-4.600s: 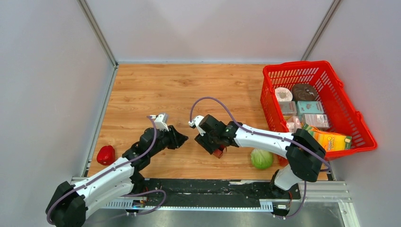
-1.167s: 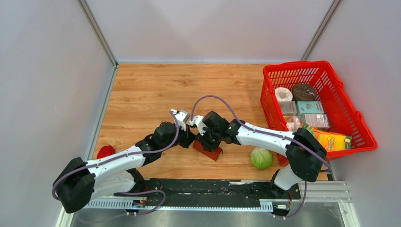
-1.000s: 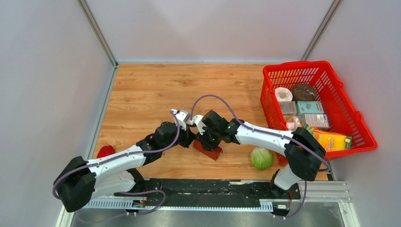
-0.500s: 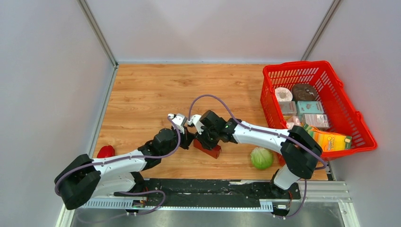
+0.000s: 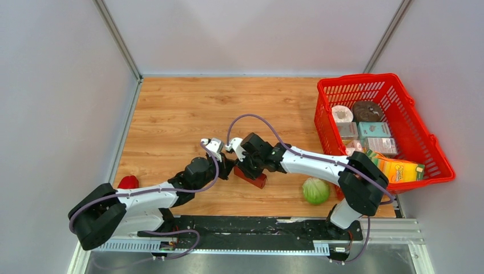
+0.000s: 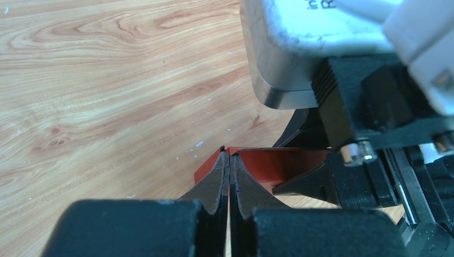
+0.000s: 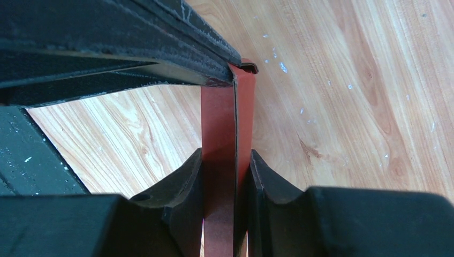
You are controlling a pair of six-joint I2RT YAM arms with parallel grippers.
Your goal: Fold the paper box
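The paper box [image 5: 254, 178] is a dark red, folded-up carton held on edge just above the wooden table, between the two arms. My right gripper [image 5: 249, 169] is shut across its folded panels; in the right wrist view the red strip [image 7: 219, 112] runs up between the gripper's [image 7: 226, 154] two black pads. My left gripper [image 5: 231, 168] comes from the left and is shut on the box's end corner. In the left wrist view its fingertips [image 6: 229, 156] meet at the red edge [image 6: 284, 163], with a flap showing on either side.
A bright red mesh basket [image 5: 422, 137] with several packaged goods stands at the right. A green cabbage [image 5: 315, 191] lies near the right arm's base. A small red pepper [image 5: 128, 182] lies at the table's left front edge.
The left gripper has closed fully at the box's corner and its arm has moved slightly right, toward the box. The right gripper kept its hold, and the box shifted only a little.
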